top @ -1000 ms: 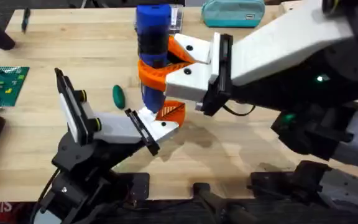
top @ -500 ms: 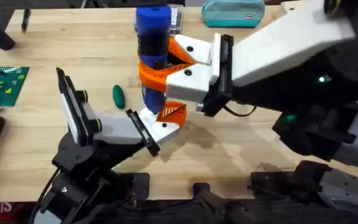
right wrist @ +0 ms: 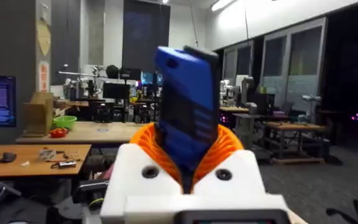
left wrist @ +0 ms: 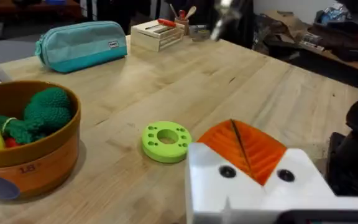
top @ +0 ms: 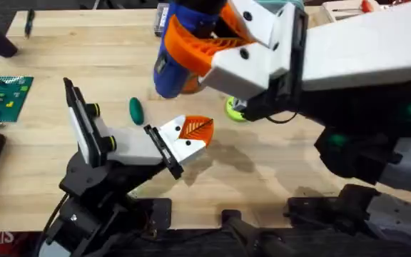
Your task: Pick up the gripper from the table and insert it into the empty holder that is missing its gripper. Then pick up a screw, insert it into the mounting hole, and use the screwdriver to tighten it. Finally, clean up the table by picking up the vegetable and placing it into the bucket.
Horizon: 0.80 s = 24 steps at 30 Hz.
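Above the table (top: 63, 50), the right gripper (top: 191, 39) clamps the screwdriver (top: 173, 68).

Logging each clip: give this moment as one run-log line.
right gripper: shut on screwdriver, lifted off holder | vegetable: on table | left gripper: shut

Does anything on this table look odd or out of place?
Only one thing: a small dark green oval vegetable lies loose on the wooden table, while similar toy food sits in the brown bucket.
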{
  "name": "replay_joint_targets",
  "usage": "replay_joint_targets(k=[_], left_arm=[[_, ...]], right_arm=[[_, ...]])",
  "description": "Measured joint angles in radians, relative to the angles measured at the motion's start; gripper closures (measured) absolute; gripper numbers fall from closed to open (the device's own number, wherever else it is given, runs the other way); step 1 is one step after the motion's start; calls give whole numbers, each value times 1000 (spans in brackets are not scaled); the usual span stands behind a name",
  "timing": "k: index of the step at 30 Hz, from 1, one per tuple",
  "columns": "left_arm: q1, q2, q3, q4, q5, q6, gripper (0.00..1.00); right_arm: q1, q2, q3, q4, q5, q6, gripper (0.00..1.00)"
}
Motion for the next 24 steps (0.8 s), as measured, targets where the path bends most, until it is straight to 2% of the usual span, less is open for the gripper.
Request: replay_joint_targets(k=[6, 10, 17, 24], left_arm=[[0, 0, 0, 0, 0, 0, 992], [0, 0, 0, 0, 0, 0, 992], [0, 0, 0, 0, -1, 0, 992], [0, 0, 0, 0, -2, 0, 992]], right_arm=[[0, 5, 0, -25, 21, -43, 948], [-17, 5, 0, -124, 22, -131, 948], [-153, 5, 0, -258, 31, -292, 948], [-284, 5, 0, -375, 44, -340, 948]])
